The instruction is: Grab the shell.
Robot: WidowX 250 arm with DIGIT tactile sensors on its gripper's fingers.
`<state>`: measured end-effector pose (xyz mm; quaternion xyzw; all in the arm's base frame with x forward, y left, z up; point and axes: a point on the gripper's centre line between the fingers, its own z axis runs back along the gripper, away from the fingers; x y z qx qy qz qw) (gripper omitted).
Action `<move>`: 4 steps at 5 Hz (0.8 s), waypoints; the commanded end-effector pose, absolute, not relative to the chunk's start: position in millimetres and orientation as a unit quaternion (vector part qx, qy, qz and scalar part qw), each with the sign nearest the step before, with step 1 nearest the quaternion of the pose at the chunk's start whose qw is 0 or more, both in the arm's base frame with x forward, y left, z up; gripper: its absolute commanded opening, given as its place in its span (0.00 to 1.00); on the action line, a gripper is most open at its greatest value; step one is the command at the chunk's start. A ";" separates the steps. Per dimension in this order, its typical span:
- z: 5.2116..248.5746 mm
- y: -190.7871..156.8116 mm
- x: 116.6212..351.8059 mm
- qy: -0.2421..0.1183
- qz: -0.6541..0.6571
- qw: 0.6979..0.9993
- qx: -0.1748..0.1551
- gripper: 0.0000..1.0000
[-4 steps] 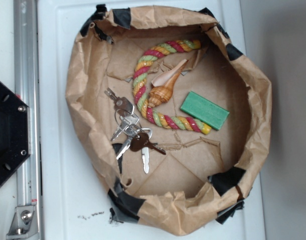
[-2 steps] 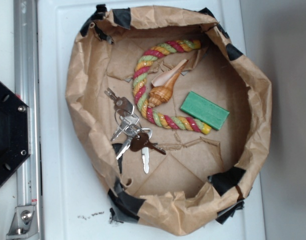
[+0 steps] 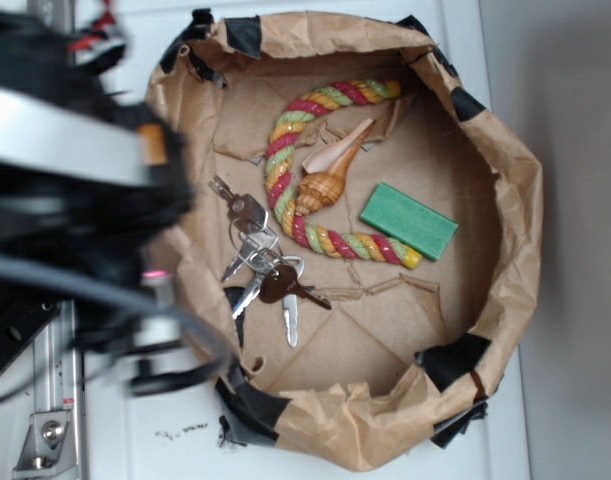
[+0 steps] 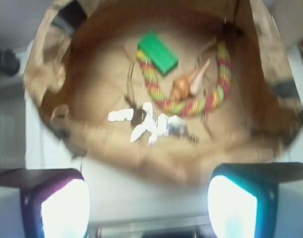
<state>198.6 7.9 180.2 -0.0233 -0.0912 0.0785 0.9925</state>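
The shell (image 3: 327, 178) lies inside a brown paper bowl (image 3: 505, 170), orange-brown striped body at lower left, pale pointed end toward the upper right. It rests in the curve of a red-yellow-green twisted rope (image 3: 285, 160). In the wrist view the shell (image 4: 188, 83) shows beyond the bowl's near wall. My arm fills the left of the exterior view as a dark blur (image 3: 75, 200), over the bowl's left edge; a pale, pink-lit fingertip shows at its lower edge. In the wrist view my gripper (image 4: 149, 208) is open and empty, its two fingertips (image 4: 64, 208) wide apart, well short of the shell.
A green block (image 3: 408, 221) lies right of the shell. A bunch of keys (image 3: 260, 262) lies left of and below it. The bowl's crumpled walls stand up all round, patched with black tape (image 3: 450, 360). A metal rail (image 3: 50, 410) runs along the left.
My arm has swung into the exterior view from the left, blurred with motion, and now covers the bowl's left edge. The shell and the other objects have not moved.
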 end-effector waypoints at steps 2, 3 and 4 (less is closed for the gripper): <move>93.9 59.0 255.8 -0.087 0.157 0.983 0.023 1.00; 53.3 59.5 272.7 -0.105 0.231 0.967 0.016 1.00; 30.7 54.2 276.7 -0.083 0.255 0.963 0.030 1.00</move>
